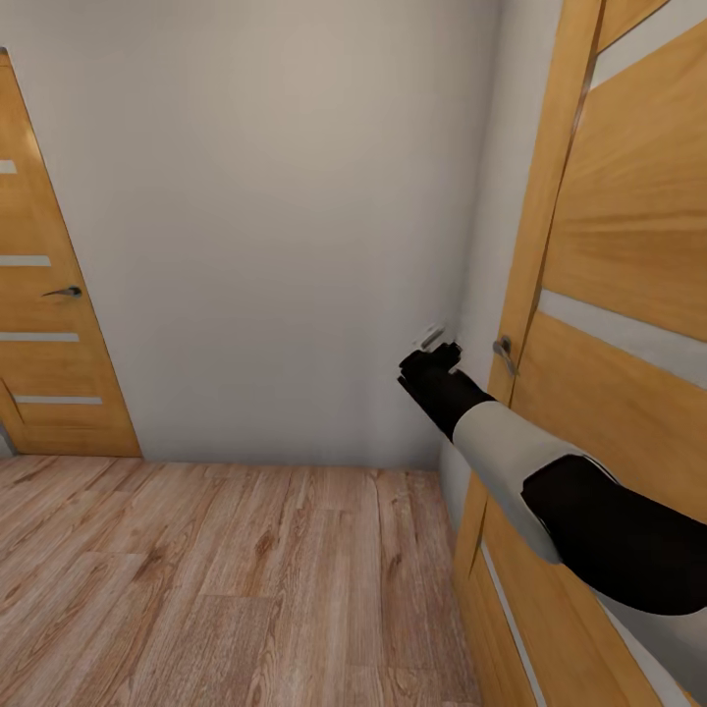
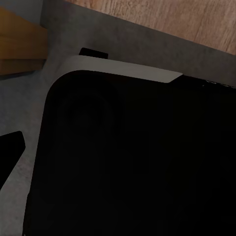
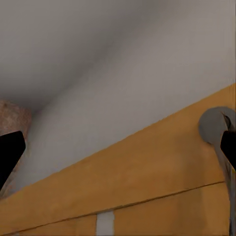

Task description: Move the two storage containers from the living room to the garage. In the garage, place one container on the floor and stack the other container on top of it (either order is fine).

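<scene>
The storage containers are out of view. My right gripper is stretched out at handle height, close to the metal handle of a wooden door on the right. In the right wrist view the right gripper is open with nothing between its fingertips. The handle's round plate sits just beside one fingertip. My left gripper hangs by my dark body. One fingertip shows at the picture's edge, spread wide.
I face a plain grey-white wall in a narrow corner with light wood plank flooring. A second wooden door with a handle stands shut at the far left. The right door stands very near my arm.
</scene>
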